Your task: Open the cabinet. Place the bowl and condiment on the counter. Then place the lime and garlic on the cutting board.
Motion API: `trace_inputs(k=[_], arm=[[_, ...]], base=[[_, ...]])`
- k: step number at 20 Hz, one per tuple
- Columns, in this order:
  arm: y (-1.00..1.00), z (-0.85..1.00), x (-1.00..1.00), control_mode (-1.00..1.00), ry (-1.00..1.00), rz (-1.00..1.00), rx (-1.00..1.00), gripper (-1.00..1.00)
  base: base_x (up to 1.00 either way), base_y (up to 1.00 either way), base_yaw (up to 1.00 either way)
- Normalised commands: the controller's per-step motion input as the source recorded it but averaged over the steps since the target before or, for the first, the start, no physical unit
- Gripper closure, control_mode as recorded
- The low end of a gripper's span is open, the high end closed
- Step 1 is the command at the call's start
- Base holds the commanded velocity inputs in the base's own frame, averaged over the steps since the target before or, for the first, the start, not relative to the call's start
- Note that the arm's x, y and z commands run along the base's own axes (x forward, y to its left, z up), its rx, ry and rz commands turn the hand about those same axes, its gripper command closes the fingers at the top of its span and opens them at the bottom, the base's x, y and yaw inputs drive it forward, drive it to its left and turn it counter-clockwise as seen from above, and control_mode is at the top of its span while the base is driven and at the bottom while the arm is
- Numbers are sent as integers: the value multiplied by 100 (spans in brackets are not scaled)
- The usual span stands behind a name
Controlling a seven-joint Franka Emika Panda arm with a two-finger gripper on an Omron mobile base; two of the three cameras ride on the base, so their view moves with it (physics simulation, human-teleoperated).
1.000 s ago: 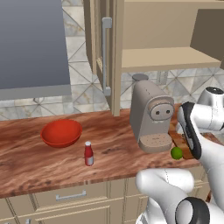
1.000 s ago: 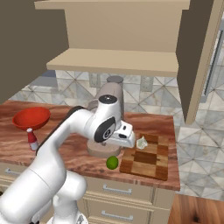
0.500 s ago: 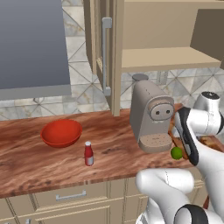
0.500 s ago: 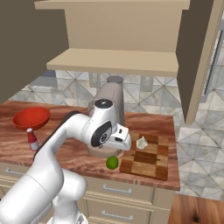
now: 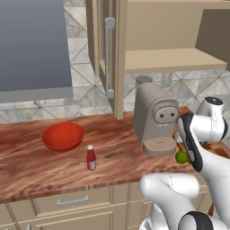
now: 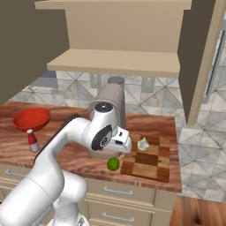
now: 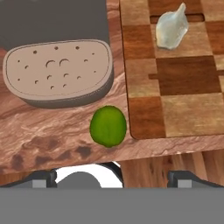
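The lime [image 7: 108, 126] lies on the counter [image 5: 117, 148], just off the left edge of the checkered cutting board [image 7: 183, 87]. My gripper [image 7: 112, 178] hovers above it, open wide and holding nothing. The garlic [image 7: 172, 29] rests on the board's far part. From the right base view, the gripper [image 6: 122, 147] hangs over the lime [image 6: 113, 164], with the garlic [image 6: 143, 144] close to its right. The red bowl [image 5: 63, 136] and the condiment [image 5: 91, 157] stand on the counter to the left. The cabinet door [image 5: 109, 58] is swung open.
A beige coffee machine [image 5: 155, 119] stands on the counter right behind the lime, its perforated drip tray [image 7: 57, 70] close to the fruit. The counter's front edge runs just below the lime. The other open cabinet door [image 6: 198, 66] hangs at the right.
The hand has moved a little down and left, from beside the garlic to above the lime. Lime, garlic, bowl and bottle stay in place.
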Motion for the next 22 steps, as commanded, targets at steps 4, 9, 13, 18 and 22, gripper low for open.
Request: trace_inputs(k=[4, 9, 13, 18, 22], arm=[[3, -14, 0, -100, 0, 0, 0, -100], [11, -14, 2, -100, 0, 0, 0, -100], [7, -14, 7, -100, 0, 0, 0, -100], [1, -17, 13, -100, 0, 0, 0, -100], [2, -18, 17, -100, 0, -1, 0, -100]], base=[[0, 0, 0], [0, 0, 0], [0, 0, 0], [0, 0, 0], [0, 0, 0]])
